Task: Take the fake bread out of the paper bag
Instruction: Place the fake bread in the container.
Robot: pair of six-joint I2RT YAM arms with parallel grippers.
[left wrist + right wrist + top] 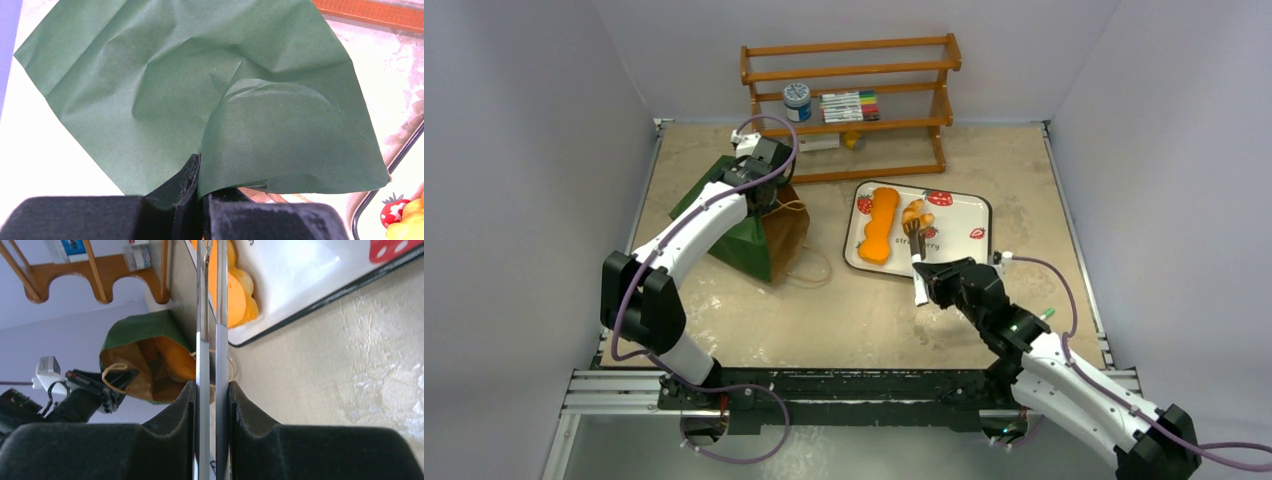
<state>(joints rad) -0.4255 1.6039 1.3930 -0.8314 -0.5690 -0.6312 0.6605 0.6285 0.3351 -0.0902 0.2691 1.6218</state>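
**Fingers (182,187) pinched shut on both arms; two breads out, more in the paper bag (739,240)**

Left gripper (767,200) has its jaws together on the bag's rim, with a fold of green paper nipped between them. Right gripper (921,278) is squeezed onto one pair of metal tongs (916,245). The blades are pressed close together and reach over the tray.

One bag lies slumped left of centre. It is dark green and creased outside and brown inside, with its mouth facing the tray and two tan string handles (809,268) looping from it. One white tray (959,215) sits just to its right, printed with strawberries. Two breads lie on it: a long orange piece (879,225), flat and knobbed at each end, and a smaller golden croissant (916,212) just beside it.

Only the right wrist view looks into the bag's mouth, where orange bread (172,357) lies inside; how many pieces, I cannot tell. The left wrist view shows mostly the crumpled green wall and a corner of the tray. Only the overhead view shows all of the one wooden rack (849,75) at the back.
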